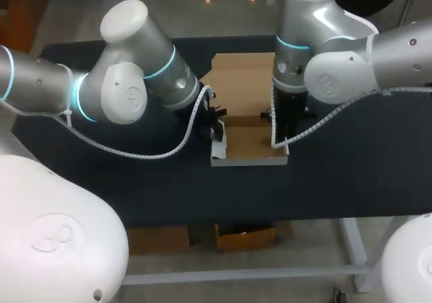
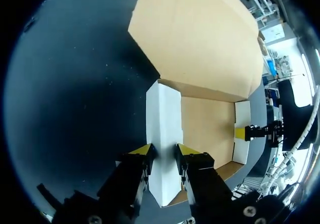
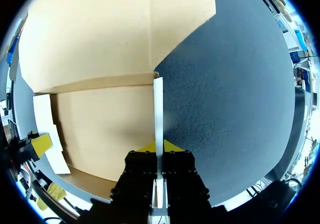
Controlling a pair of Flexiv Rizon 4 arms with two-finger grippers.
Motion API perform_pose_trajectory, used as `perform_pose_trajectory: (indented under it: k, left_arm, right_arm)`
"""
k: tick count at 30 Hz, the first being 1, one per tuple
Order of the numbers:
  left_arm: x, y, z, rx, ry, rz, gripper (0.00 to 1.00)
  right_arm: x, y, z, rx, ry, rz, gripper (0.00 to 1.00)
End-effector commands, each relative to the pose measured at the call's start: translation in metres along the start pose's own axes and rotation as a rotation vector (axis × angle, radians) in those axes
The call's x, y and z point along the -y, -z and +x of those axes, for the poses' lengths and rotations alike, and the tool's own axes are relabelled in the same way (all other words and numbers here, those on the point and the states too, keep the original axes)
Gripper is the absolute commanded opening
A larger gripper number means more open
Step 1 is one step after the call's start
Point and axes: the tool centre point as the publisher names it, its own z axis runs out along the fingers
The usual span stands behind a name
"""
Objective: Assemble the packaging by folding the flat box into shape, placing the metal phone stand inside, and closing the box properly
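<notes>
A brown cardboard box (image 1: 248, 143) lies half folded on the black table, its lid flap (image 1: 239, 80) open toward the far side. In the left wrist view my left gripper (image 2: 165, 151) has both yellow tips against the box's white left side flap (image 2: 162, 119), which leans between them. My right gripper (image 3: 158, 146) is shut on the thin, upright right side wall (image 3: 158, 109). In the head view the left gripper (image 1: 217, 131) and right gripper (image 1: 283, 135) sit at opposite ends of the box. No phone stand shows in any view.
The black table (image 1: 337, 175) stretches to both sides of the box and toward the front edge. My other arm's yellow tip appears across the box floor (image 2: 207, 129) in each wrist view.
</notes>
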Motion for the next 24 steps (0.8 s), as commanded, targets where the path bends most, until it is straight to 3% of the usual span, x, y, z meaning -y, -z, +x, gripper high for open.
perform_pose_trajectory:
  k: [1, 14, 24]
  left_arm:
    - [0.0, -0.015, 0.006, 0.243, 0.006, -0.004, 0.28]
    - [-0.002, -0.018, -0.009, 0.349, 0.036, -0.006, 0.18]
    - [0.001, -0.019, -0.017, 0.377, 0.048, -0.029, 0.1]
  right_arm:
    - [0.0, 0.001, 0.004, 0.001, 0.001, 0.003, 0.0]
    - [0.0, 0.001, 0.004, 0.001, 0.001, 0.003, 0.0]
    - [0.0, 0.001, 0.004, 0.001, 0.001, 0.003, 0.0]
